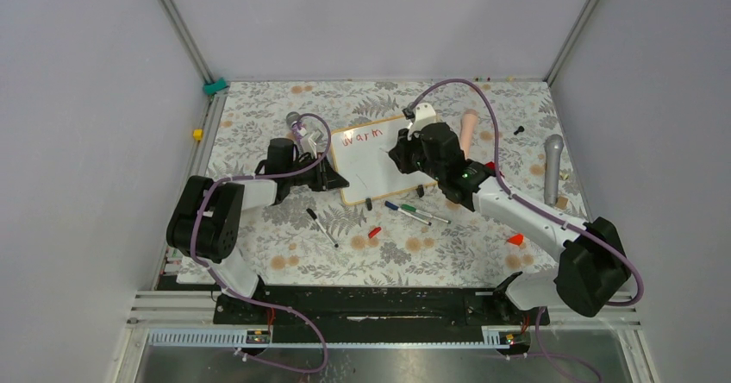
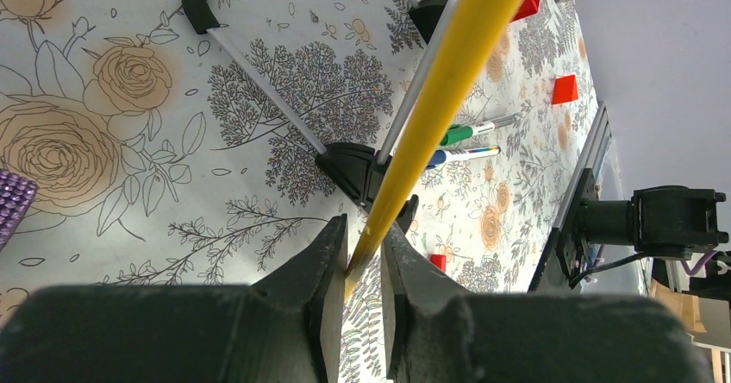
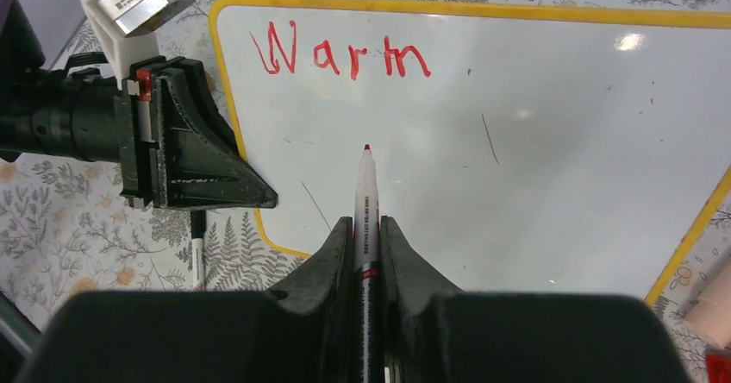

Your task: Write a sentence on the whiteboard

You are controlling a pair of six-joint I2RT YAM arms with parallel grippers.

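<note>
The whiteboard (image 1: pixel 379 163) lies tilted on the flowered cloth in the middle of the table. The sentence (image 3: pixel 340 55) reads "Warm" in red along the board's top left. My right gripper (image 3: pixel 367 228) is shut on a red marker (image 3: pixel 366 189). The marker's tip points at the bare white surface (image 3: pixel 534 141) a little below the word; whether it touches I cannot tell. My left gripper (image 2: pixel 366 228) is shut on the whiteboard's yellowish wood frame (image 2: pixel 457 64) at the board's left edge. In the right wrist view the left gripper (image 3: pixel 259 197) sits on that edge.
Blue (image 1: pixel 396 208) and green (image 1: pixel 418 211) markers lie just below the board, a black-capped marker (image 1: pixel 321 226) and a red cap (image 1: pixel 373 231) nearer me. A microphone (image 1: pixel 552 167), an orange cone (image 1: pixel 515 239) and a beige handle (image 1: pixel 468 128) lie to the right.
</note>
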